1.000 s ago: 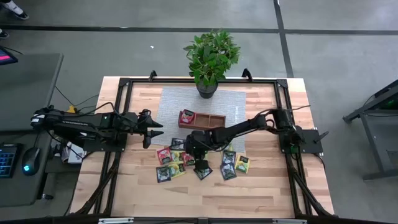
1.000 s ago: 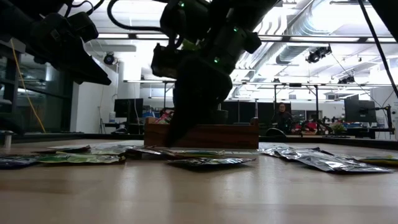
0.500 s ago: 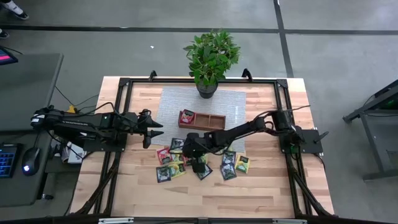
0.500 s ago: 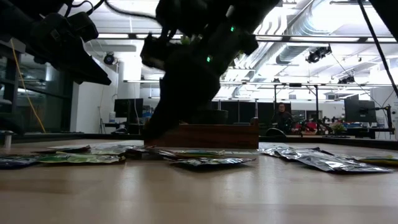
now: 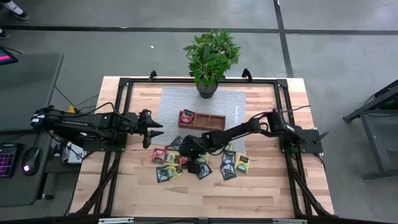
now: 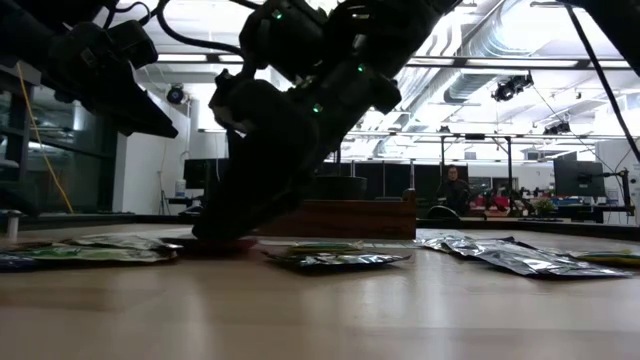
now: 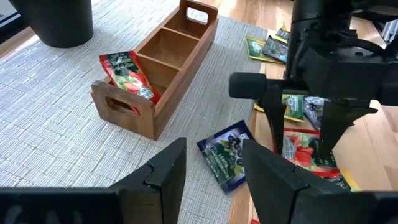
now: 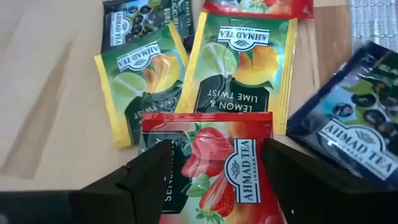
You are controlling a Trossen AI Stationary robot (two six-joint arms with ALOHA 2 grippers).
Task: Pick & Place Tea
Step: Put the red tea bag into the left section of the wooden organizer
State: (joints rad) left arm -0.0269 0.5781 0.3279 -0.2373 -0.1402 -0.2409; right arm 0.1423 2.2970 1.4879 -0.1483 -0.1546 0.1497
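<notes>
Your right end effector [image 8: 208,186] sits low over the sachet pile at the desk's [image 5: 249,193] near middle, fingers spread wide on either side of a red strawberry sachet [image 8: 219,163] (not gripped; it lies flat on its neighbours). Just past it lie two yellow-green lemon-lime sachets [image 8: 247,68] and a dark blue one [image 8: 351,124]. Farther back, the wooden tray [image 7: 158,68] holds one red sachet [image 7: 127,74] in its end compartment. Your left end effector [image 5: 155,129] hovers beside the pile, fingers parted and empty.

Grey concrete floor [image 5: 336,37]; desk [image 5: 25,87] with keyboard [image 5: 6,160], mouse [image 5: 26,168]; ceiling lights [image 6: 520,25], ducts [image 6: 480,45].
</notes>
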